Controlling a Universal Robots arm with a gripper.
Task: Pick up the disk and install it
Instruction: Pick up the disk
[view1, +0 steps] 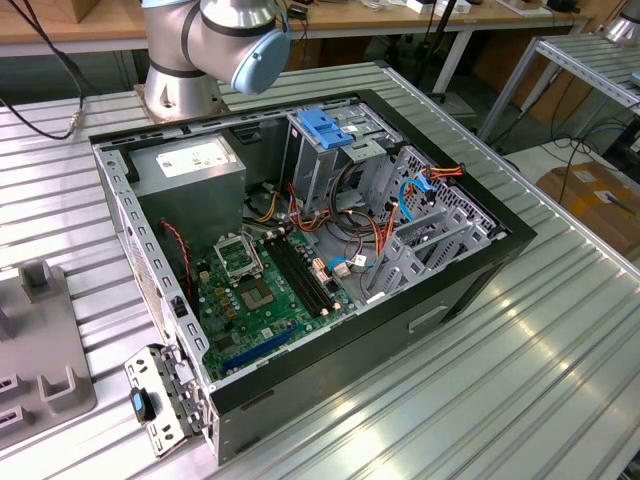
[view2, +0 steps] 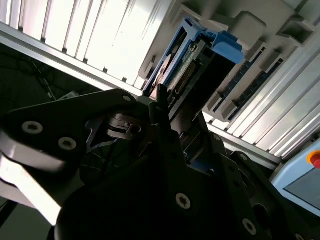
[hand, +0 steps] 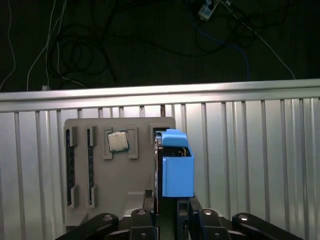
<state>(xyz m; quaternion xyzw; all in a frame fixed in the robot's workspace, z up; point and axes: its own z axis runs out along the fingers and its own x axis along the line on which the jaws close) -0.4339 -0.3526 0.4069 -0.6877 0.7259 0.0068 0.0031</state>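
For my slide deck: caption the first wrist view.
The gripper is at the disk above a grey holder on the ribbed table.

The blue-framed disk (hand: 177, 170) is at the gripper above a grey fixture (hand: 120, 185).

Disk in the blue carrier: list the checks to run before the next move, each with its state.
1. Flat silver-black disk in its blue plastic carrier is clear of the grey plastic holder tray: ok.
2. Gripper lined up with the disk: ok.
3. Grip closed on the disk: cannot tell.
4. Black computer case lies open: ok.
5. Metal cage with blue plastic top free to take the disk: cannot tell.
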